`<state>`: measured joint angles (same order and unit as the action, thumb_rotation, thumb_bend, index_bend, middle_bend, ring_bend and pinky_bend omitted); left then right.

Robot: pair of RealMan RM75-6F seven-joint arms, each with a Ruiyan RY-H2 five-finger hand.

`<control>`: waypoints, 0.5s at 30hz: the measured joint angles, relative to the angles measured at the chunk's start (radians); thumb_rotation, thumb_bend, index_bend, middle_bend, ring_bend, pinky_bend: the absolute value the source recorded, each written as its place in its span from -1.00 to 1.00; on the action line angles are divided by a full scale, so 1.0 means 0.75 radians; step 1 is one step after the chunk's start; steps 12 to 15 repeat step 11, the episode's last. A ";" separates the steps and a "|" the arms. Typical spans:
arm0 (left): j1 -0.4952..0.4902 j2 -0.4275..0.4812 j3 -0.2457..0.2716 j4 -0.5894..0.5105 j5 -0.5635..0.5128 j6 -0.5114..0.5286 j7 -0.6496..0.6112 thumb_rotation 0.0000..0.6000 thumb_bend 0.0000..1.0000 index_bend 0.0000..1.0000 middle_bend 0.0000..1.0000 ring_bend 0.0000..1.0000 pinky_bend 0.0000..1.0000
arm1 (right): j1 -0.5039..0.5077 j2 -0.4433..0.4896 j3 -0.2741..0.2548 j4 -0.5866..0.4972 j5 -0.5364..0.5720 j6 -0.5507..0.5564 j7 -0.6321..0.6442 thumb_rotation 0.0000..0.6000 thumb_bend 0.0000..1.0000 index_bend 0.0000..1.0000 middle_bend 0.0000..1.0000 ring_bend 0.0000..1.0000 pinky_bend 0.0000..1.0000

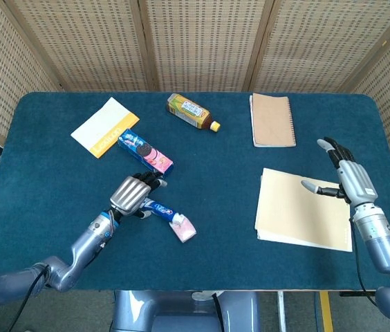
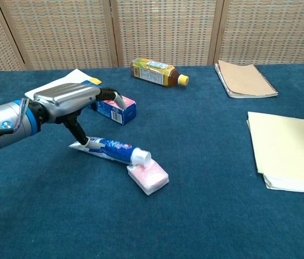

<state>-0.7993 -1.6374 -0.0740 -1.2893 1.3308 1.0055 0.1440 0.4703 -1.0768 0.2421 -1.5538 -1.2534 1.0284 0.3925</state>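
Fingers [image 2: 80, 131] touching toothpaste tube [image 2: 111, 150], tabletop

Toothpaste tube [image 2: 110, 150] against tissue pack [image 2: 149, 177]

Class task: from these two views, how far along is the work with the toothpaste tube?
Done: the toothpaste tube lies flat on the table, its cap against the pink packet. In hand: the left robot hand is over the tube's tail end, one finger touching it. Left: letting go. The right robot hand hovers open above the yellow folder.
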 measured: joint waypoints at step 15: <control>0.270 0.298 -0.044 -0.399 -0.048 0.373 -0.029 1.00 -1.00 -1.00 -1.00 -1.00 -1.00 | -0.125 -0.008 -0.086 0.024 -0.145 0.234 -0.085 0.72 -1.00 -1.00 -1.00 -1.00 -1.00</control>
